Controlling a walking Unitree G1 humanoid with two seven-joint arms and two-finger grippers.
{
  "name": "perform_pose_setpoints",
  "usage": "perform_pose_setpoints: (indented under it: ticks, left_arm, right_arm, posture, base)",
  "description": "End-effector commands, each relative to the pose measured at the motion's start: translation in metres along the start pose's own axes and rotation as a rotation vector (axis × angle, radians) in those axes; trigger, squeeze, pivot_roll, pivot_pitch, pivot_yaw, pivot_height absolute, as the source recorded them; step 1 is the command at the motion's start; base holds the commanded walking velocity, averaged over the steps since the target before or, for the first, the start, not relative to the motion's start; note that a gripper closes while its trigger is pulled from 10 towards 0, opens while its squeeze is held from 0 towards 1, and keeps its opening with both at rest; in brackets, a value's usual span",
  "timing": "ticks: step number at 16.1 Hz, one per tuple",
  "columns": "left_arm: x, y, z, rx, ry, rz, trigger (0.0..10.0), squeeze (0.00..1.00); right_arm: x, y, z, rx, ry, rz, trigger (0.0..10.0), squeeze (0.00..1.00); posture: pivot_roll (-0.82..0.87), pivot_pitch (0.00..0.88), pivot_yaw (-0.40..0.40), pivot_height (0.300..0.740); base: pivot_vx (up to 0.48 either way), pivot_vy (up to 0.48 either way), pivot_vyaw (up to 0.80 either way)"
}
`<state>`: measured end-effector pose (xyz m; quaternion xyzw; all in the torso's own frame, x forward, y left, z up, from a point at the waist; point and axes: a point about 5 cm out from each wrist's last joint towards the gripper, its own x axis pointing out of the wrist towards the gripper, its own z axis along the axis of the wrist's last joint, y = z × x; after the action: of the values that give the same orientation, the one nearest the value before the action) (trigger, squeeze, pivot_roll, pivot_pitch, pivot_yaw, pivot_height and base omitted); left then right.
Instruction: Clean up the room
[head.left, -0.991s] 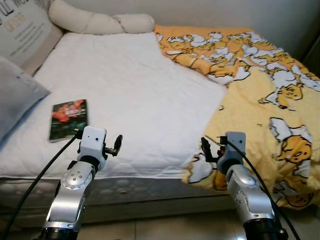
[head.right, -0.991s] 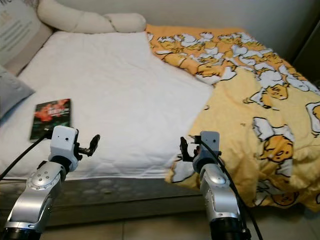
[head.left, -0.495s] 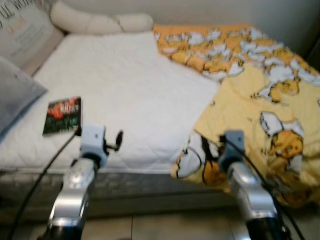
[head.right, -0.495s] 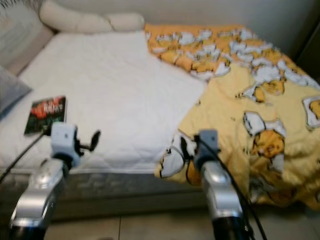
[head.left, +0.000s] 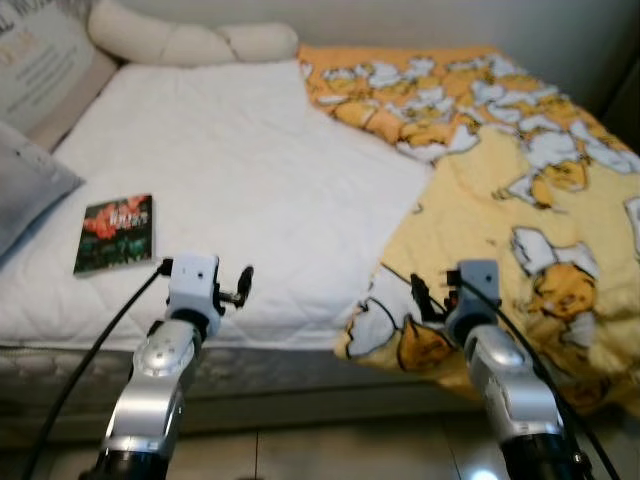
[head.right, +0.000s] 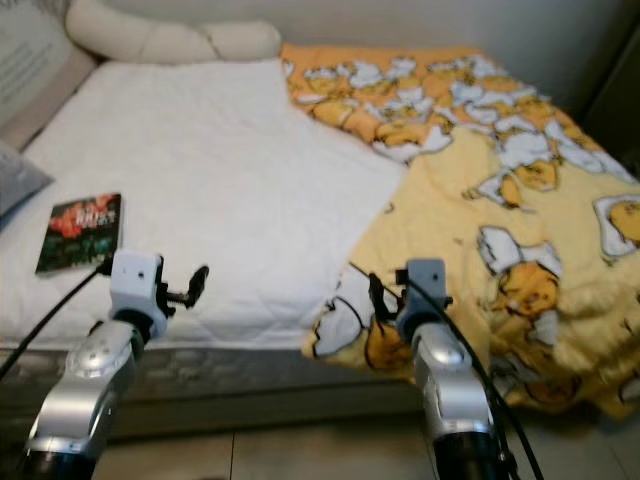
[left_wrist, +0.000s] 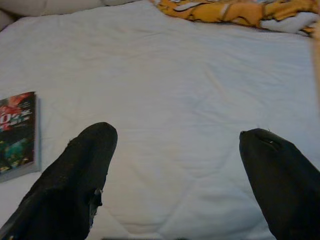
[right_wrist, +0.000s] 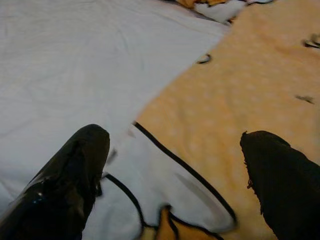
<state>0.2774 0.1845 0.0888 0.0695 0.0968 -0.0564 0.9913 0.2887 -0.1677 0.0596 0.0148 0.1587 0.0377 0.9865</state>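
Observation:
A dark book (head.left: 114, 232) with a red-flowered cover lies flat on the white sheet (head.left: 250, 170) near the bed's left front edge. A yellow duck-print blanket (head.left: 520, 190) covers the bed's right half, and its corner (head.left: 385, 335) hangs over the front edge. My left gripper (left_wrist: 177, 135) is open, held low before the bed's front edge, right of the book (left_wrist: 17, 132). My right gripper (right_wrist: 175, 137) is open just above the blanket's white-and-yellow corner (right_wrist: 165, 200). Neither holds anything.
A long cream pillow (head.left: 190, 42) lies along the head of the bed. A grey pillow (head.left: 30, 185) and a printed cushion (head.left: 40, 55) lean at the left. The mattress side (head.left: 270, 365) and tiled floor (head.left: 330, 455) are below my arms.
The camera has moved with a blur, so the whole picture sits a little further left. Both arms have moved right along the bed, still raised; the book and blanket lie as before.

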Motion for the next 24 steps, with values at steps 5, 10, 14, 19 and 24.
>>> perform_pose_setpoints:
  ticks: [5,10,14,19,24]
  left_arm:
    - [0.001,0.003,0.002,-0.005,0.001,0.009,10.0,0.23]
    - [-0.004,0.001,0.007,0.011,-0.009,-0.008,10.0,0.24]
    - [-0.009,0.003,0.006,0.015,0.000,-0.014,10.0,0.24]
    - [-0.010,0.000,0.006,0.066,0.027,-0.051,10.0,0.22]
    - [-0.005,-0.007,0.000,0.150,0.131,-0.222,10.0,0.21]
  right_arm:
    - [0.002,0.009,0.004,-0.052,-0.001,0.061,10.0,0.00]
    - [-0.003,0.004,0.002,-0.020,0.011,0.036,10.0,0.00]
    - [-0.010,0.009,-0.001,-0.044,0.016,0.056,10.0,0.00]
    - [-0.019,0.004,-0.006,-0.029,0.021,0.019,10.0,0.00]
    - [0.009,0.014,-0.016,-0.001,0.106,0.027,10.0,1.00]
  posture:
    - [0.05,0.000,-0.030,0.740]
    - [0.05,0.000,-0.029,0.740]
    - [0.05,0.000,-0.026,0.740]
    - [0.04,0.000,-0.012,0.740]
    - [0.04,0.000,0.016,0.740]
  base:
    - [0.289,0.000,0.00]
    - [0.289,0.000,0.09]
    - [0.289,0.000,0.13]
    - [0.168,0.000,0.16]
    - [0.000,0.000,0.00]
